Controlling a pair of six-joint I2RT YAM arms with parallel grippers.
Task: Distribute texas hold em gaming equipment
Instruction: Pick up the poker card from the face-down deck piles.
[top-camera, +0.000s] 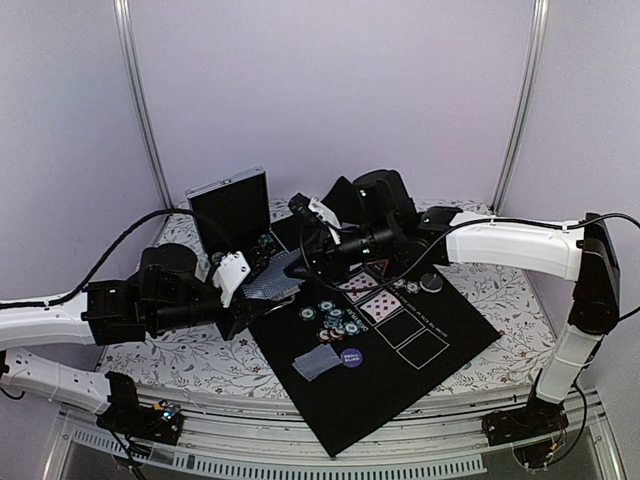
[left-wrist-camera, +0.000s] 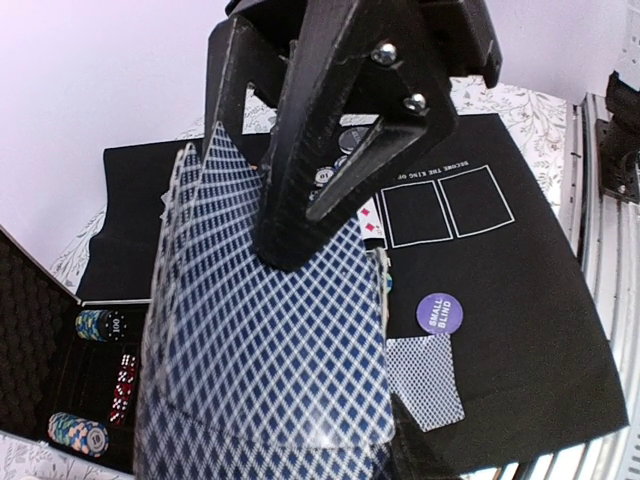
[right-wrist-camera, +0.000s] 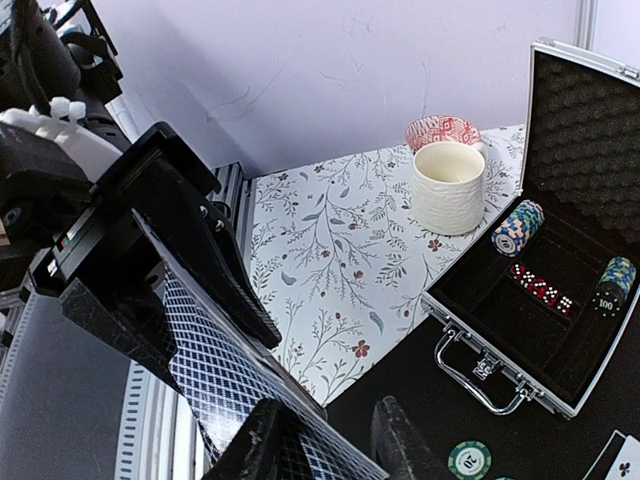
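My left gripper is shut on a deck of grey-blue-backed playing cards, held above the mat's left edge; the deck fills the left wrist view. My right gripper is at the deck's far end, jaws open, with the top card's edge running between its fingers. Teal, red and white poker chips lie grouped on the black mat. A purple button lies beside a face-down card. Two face-up cards lie mid-mat. Dark buttons lie further right.
The open silver case stands at the back left, holding chip stacks and red dice. A white mug and a red patterned bowl stand on the flowered cloth beyond it.
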